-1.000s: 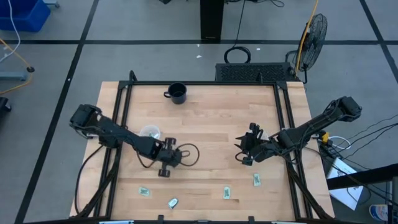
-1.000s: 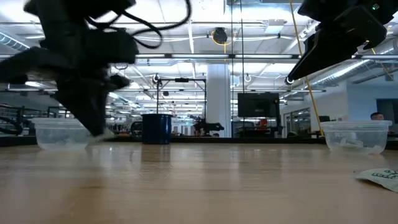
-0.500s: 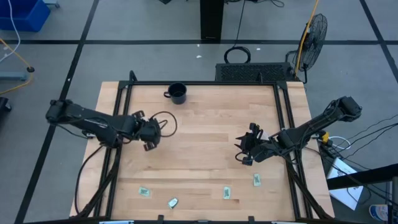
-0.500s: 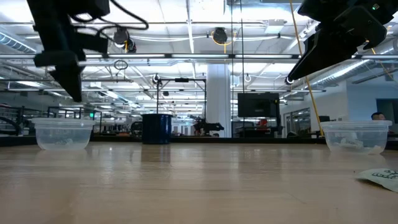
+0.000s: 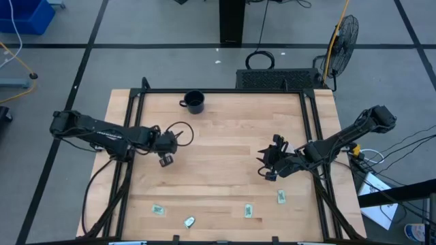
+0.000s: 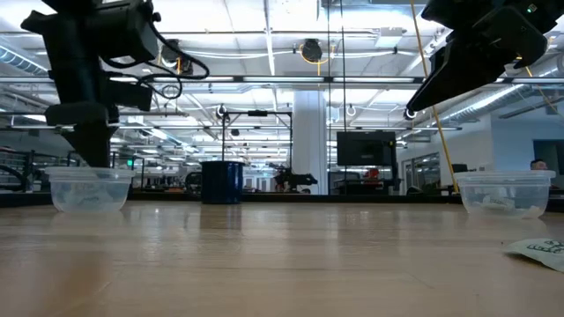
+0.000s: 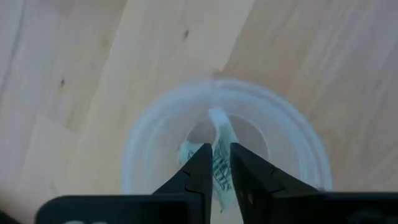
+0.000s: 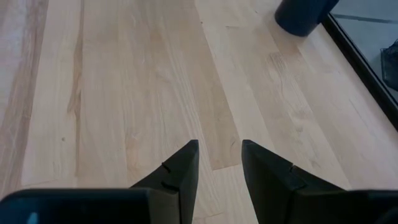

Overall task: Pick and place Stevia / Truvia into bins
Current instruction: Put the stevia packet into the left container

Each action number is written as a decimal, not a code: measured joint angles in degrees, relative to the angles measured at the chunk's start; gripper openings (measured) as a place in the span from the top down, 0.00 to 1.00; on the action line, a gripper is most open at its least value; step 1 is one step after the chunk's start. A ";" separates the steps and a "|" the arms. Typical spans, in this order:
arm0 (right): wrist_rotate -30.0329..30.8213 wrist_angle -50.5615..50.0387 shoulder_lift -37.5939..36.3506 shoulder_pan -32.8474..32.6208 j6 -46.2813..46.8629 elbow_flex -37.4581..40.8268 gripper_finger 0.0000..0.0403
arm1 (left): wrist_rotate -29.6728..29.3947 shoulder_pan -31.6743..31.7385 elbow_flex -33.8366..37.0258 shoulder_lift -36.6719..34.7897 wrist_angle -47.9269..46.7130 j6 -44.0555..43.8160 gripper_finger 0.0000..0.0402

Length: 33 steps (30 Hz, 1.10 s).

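From overhead you see the whole table (image 5: 225, 143). The low camera looks level across it toward twelve o'clock; both show the mug (image 5: 195, 102). Your left wrist camera hangs close above a bin (image 7: 224, 155).

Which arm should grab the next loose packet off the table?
Right, probably: the right gripper is open and empty near a packet, while the left gripper has just let one go into its bin.
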<state>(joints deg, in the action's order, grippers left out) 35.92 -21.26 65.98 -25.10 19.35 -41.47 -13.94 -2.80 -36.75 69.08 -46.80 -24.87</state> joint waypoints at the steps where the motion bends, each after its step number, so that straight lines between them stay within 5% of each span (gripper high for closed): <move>1: 0.00 0.02 0.00 0.00 -0.07 0.00 0.72 | -0.05 0.07 0.00 0.00 0.63 1.16 0.83; 12: -1.57 5.27 1.46 0.67 -5.11 0.02 0.72 | 2.12 -0.31 -14.00 -0.66 -9.79 2.92 0.80; 18: -1.60 5.92 1.46 0.72 -5.96 0.02 0.72 | 12.69 -7.19 -17.07 -0.58 -7.10 3.85 0.80; 28: -1.57 6.76 1.46 1.56 -25.68 0.04 0.72 | 15.11 -32.21 -8.04 1.00 13.12 -21.00 0.80; 33: -1.55 14.73 1.46 5.92 -38.50 0.07 0.72 | 14.22 -41.32 -2.57 4.16 20.70 -35.82 0.80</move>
<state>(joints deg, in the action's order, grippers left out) 34.37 -6.52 67.44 -19.18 -19.15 -41.41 0.28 -44.12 -39.32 73.24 -26.09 -60.70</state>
